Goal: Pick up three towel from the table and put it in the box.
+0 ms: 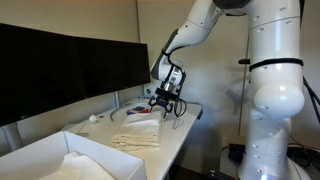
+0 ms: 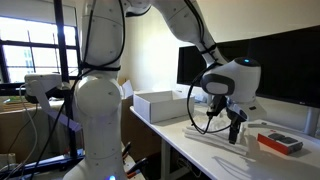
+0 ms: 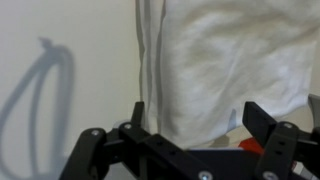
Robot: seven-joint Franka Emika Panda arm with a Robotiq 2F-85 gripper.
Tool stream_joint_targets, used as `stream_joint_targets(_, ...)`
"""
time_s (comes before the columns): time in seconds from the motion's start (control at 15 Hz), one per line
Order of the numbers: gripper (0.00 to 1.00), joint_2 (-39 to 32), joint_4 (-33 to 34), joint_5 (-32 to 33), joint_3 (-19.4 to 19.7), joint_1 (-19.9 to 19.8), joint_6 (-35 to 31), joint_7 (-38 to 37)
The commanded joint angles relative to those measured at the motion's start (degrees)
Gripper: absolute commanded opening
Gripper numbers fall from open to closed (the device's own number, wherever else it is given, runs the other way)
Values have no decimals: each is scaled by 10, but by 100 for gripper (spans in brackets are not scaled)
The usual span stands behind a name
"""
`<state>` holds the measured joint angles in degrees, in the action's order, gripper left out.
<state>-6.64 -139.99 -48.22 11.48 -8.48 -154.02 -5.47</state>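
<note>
A stack of folded white towels (image 1: 138, 132) lies on the long white table (image 1: 175, 135); it also shows in an exterior view (image 2: 222, 142). My gripper (image 1: 165, 101) hangs open just above the far end of the stack, and it shows in both exterior views (image 2: 235, 127). In the wrist view the open jaws (image 3: 200, 122) straddle the edge of the top towel (image 3: 225, 55), with nothing between them. The white box (image 1: 45, 152) stands at the table's near end with a towel (image 1: 88, 166) inside. The box also shows in an exterior view (image 2: 160, 104).
A red and blue flat object (image 2: 280, 143) lies just beyond the towels, and shows under the jaws in the wrist view (image 3: 252, 146). A small crumpled white scrap (image 1: 95, 118) lies near the dark monitors (image 1: 70, 65). The robot's white base (image 1: 278, 164) stands beside the table.
</note>
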Motion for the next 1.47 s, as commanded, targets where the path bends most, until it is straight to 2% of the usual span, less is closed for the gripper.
stream_joint_targets(0.0, 100, -6, 8, -37, -14, 2, 12, 22)
stream_joint_targets(0.6, 100, -8, 17, -61, -34, -1, 9, 51)
stream_joint_targets(0.67, 84, -7, 25, -61, -40, 8, 6, 40)
stream_joint_targets(0.73, 73, -2, 24, -63, -42, 8, 5, 46)
stream_joint_targets(1.13, 32, 2, 36, -53, -58, 11, -1, 48)
stream_joint_targets(1.4, 8, 11, 26, -49, -55, 6, -1, 68)
